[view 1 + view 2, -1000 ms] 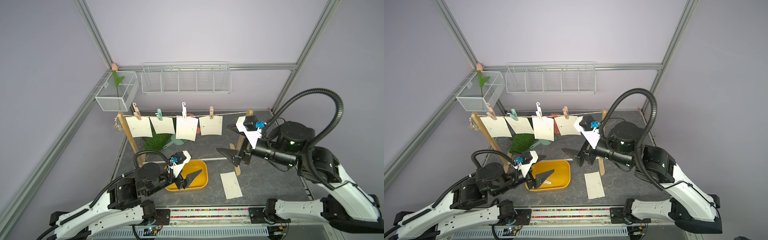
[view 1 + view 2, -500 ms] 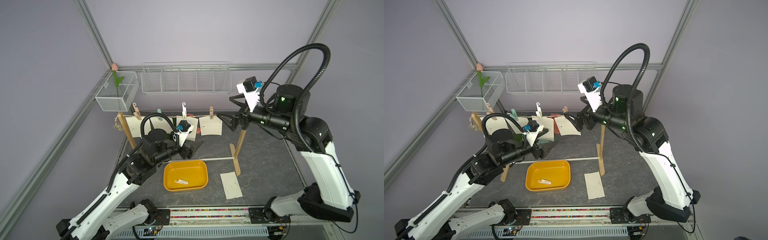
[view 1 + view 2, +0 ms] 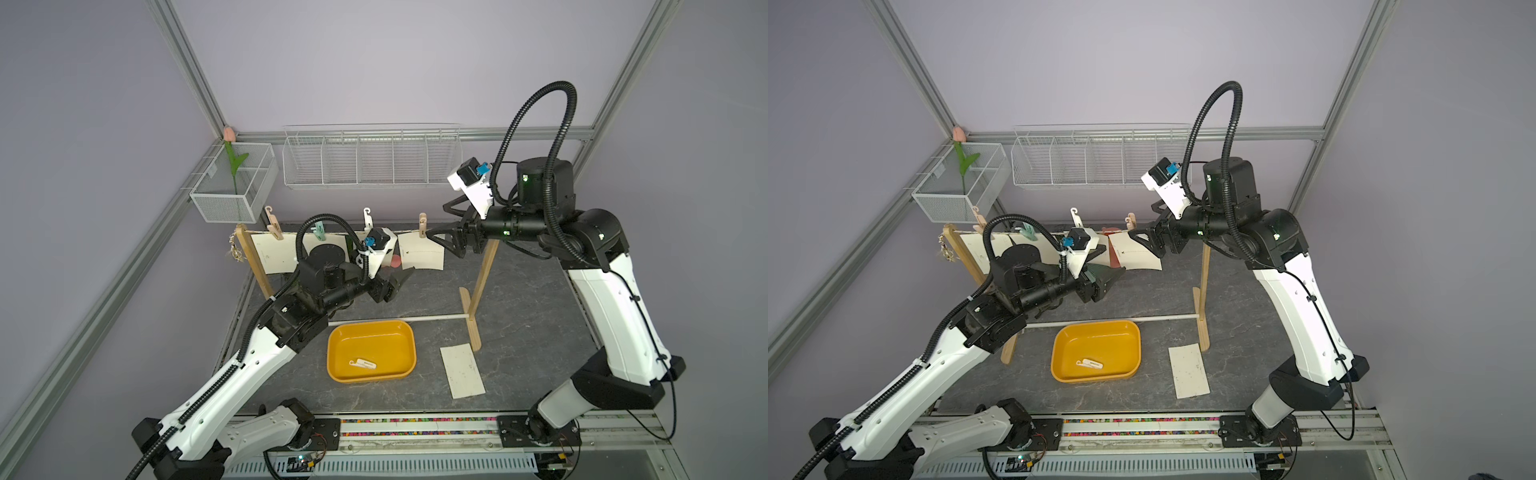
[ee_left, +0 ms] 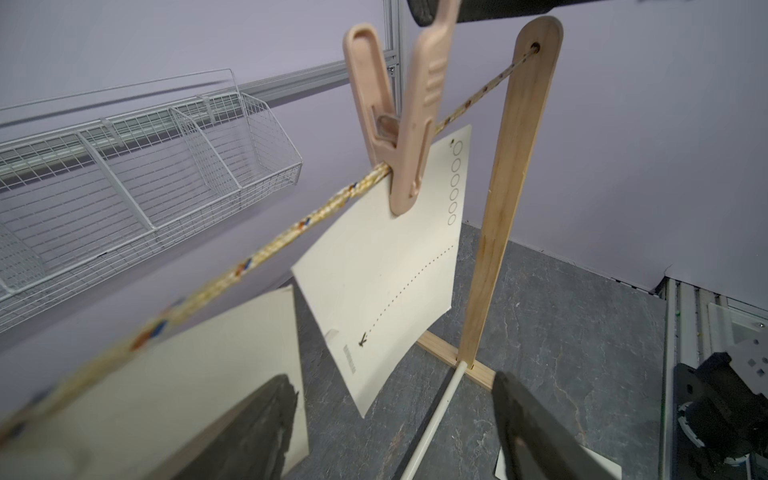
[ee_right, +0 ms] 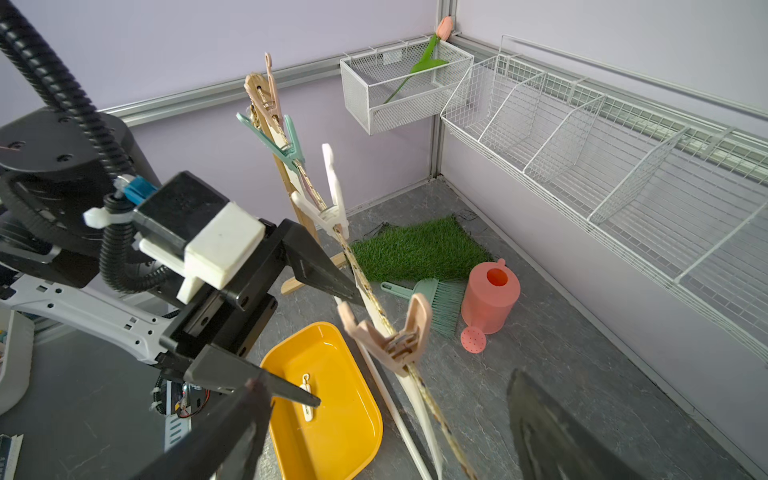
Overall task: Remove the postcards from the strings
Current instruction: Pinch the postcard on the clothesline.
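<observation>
The right fingers [image 5: 552,428] are spread wide and grasp nothing. They straddle the string [image 4: 249,262] at the beige pin [image 4: 407,124] nearest the right post [image 3: 484,282]; in the left wrist view 1 of them lies at the top of that pin's handle, though I cannot tell whether it presses. The left fingers [image 4: 266,424] are released too, well apart and empty, low in front of the hanging cards [image 3: 419,255]. Counted: 2 posts, 1 string, and 4 pins on it (beige, green, white, beige), with 4 cards beneath them, partly hidden by the left arm in both top views. 1 more card [image 3: 462,370] lies flat on the counter [image 3: 532,316] just beside the right post's foot, and 1 white pin [image 3: 363,364] lies in the 1 yellow tray [image 3: 374,340]. 1 second ago the right gripper was already up near the right post, the left over the tray; now the right is at the string and the left in front of the cards. Since 0.5 second ago the right fingers have moved in toward the beige pin. Cards, tray and loose pin have not moved.
</observation>
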